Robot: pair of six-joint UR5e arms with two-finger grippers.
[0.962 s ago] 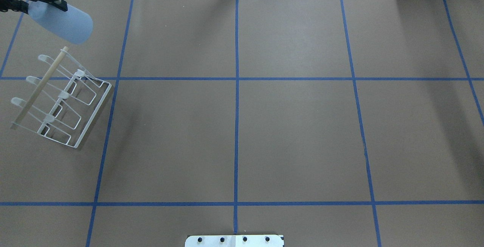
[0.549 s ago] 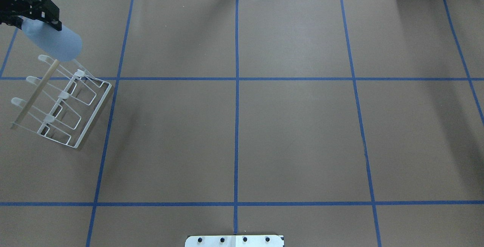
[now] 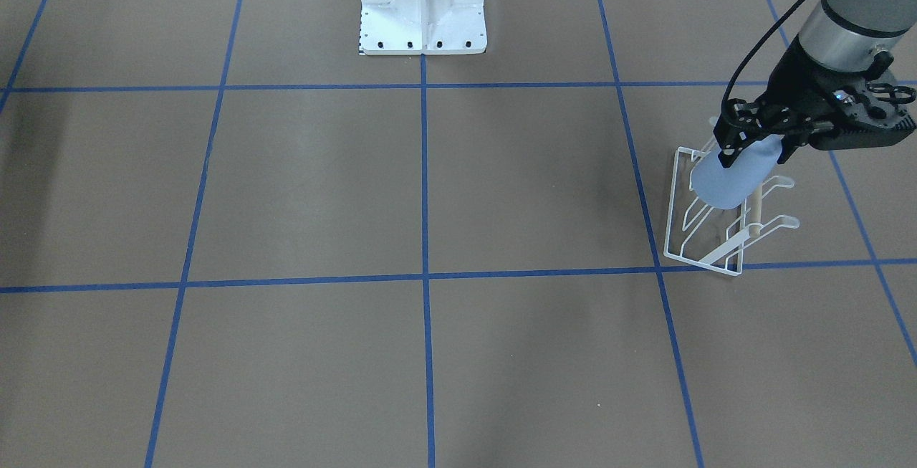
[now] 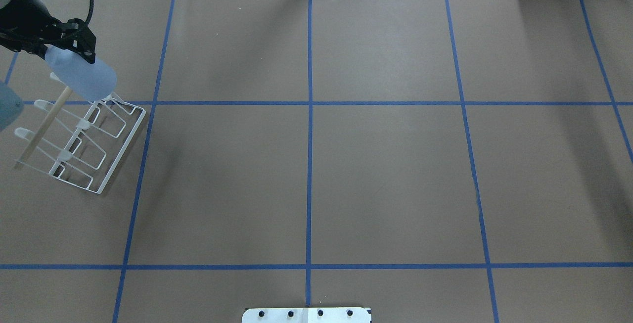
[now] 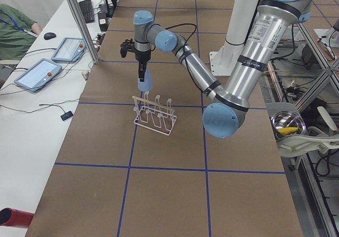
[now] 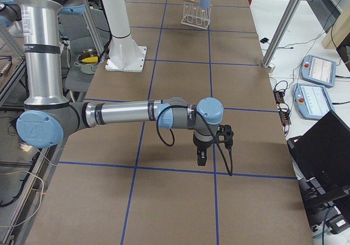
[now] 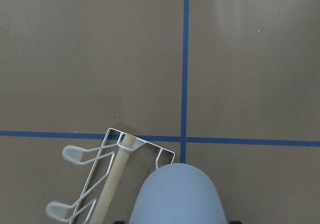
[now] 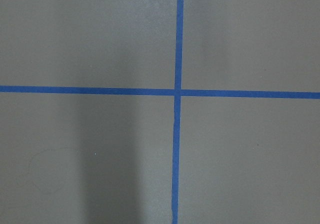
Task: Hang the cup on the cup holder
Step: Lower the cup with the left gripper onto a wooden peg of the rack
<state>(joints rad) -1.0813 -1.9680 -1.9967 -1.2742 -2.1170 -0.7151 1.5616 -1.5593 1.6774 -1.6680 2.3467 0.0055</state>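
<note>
The left pincer (image 3: 757, 147) is clamped on the narrower end of the cup (image 4: 84, 78), whose wider end points down and away from the wrist. In the last second it has carried the cup from clear of the far end of the cup holder (image 4: 122, 151) to over it. From overhead the cup now hides the far end of the wooden rod (image 4: 40, 129) and reaches the far prongs, where before the whole rack was in plain sight. I read this as the final line-up before lowering, though which prong is meant I cannot tell, nor whether cup and wire already touch. The left wrist view shows the cup just beside the rod, with two prong tips (image 7: 72, 154) off to one side. The tight spots are the rod and the neighbouring prongs, so a sideways drift could knock the light rack askew. The rack stands near the left end of the surface (image 4: 385, 174), so room is short there. Toward the middle only blue tape lines (image 4: 309, 164) show. The right pincer (image 6: 201, 160) hangs well apart, and I cannot tell whether it is open.
</note>
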